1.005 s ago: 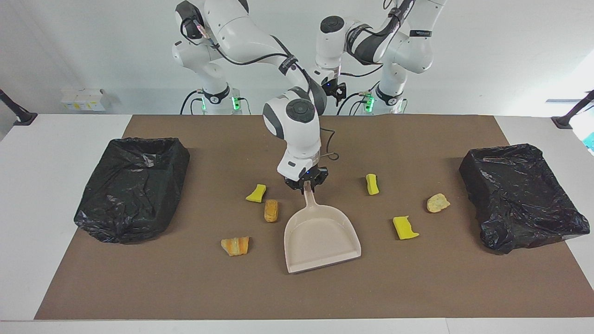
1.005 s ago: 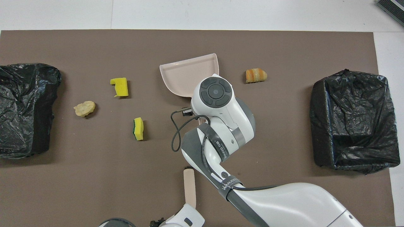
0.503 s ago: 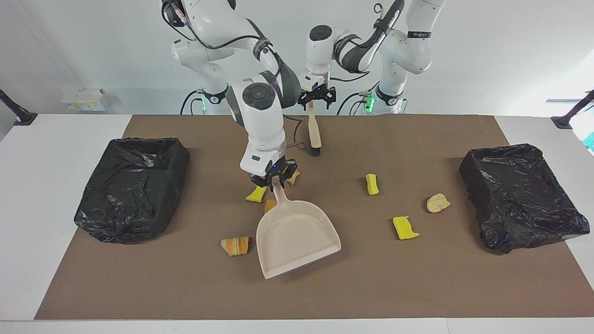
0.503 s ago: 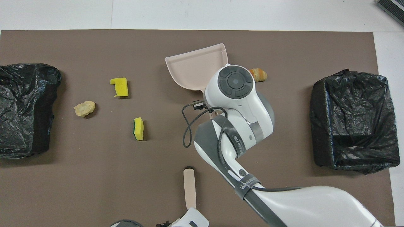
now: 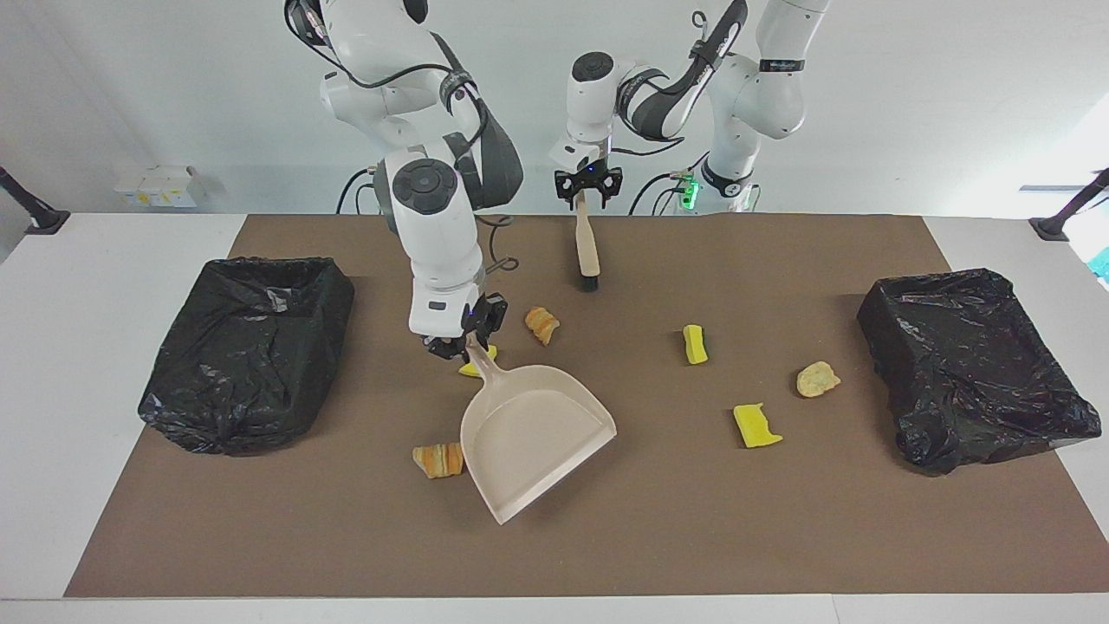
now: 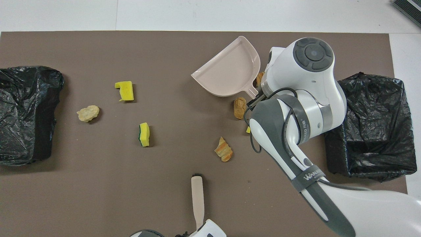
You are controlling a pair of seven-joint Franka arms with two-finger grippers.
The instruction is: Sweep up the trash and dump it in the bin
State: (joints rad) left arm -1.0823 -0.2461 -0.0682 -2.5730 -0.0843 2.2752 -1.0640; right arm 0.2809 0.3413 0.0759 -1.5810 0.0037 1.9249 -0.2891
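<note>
Two bins (image 5: 247,347) (image 5: 979,364) at nine and three o'clock, contents unclear, flank seven loose trash chunks (image 5: 695,344); right jaws clench the dustpan (image 5: 533,433) handle, while the left jaws' hold on the brush (image 5: 587,247) cannot be told.

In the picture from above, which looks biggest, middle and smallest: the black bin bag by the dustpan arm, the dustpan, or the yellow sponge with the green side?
1. Black bin bag
2. Dustpan
3. Yellow-green sponge

Open mat (image 5: 606,537) at 6 o'clock of dustpan (image 5: 533,438). Bread scraps (image 5: 439,458) touching its 9 o'clock edge; sponge scraps (image 5: 756,425) scattered at 3 o'clock. Bins (image 5: 247,347) block both table ends. Brush (image 5: 587,247) stands at 12 o'clock.
</note>
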